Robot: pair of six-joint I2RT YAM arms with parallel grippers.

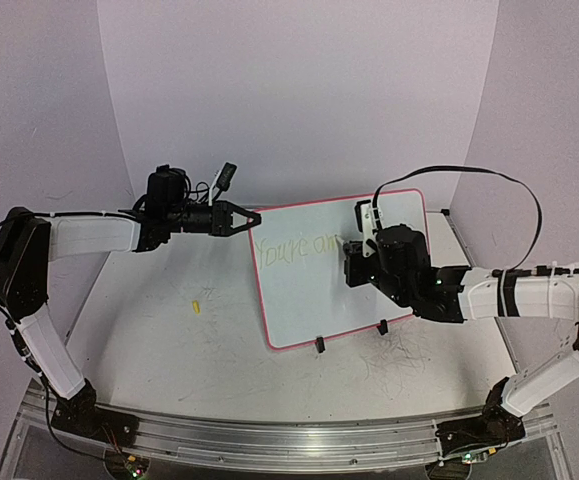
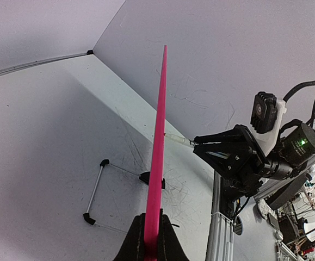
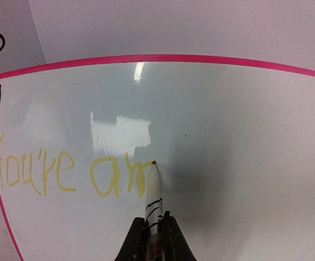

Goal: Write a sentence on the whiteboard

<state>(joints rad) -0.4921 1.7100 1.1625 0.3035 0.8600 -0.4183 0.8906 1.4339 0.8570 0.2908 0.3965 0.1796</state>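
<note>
The whiteboard (image 1: 309, 300) sits mid-desk with its near edge on the clip feet (image 1: 321, 345). The left fingers (image 2: 138, 239) are pinched shut on its pink rim at the board's far-left corner, which seems like the right hold to me, since a thin, light, slick panel like that will probably flex or skate under pen pressure. The right fingers (image 3: 137, 239) are clamped on the marker (image 3: 153, 187), tip touching the board at the end of the sentence (image 3: 70, 174), which reads "You're am".
</note>
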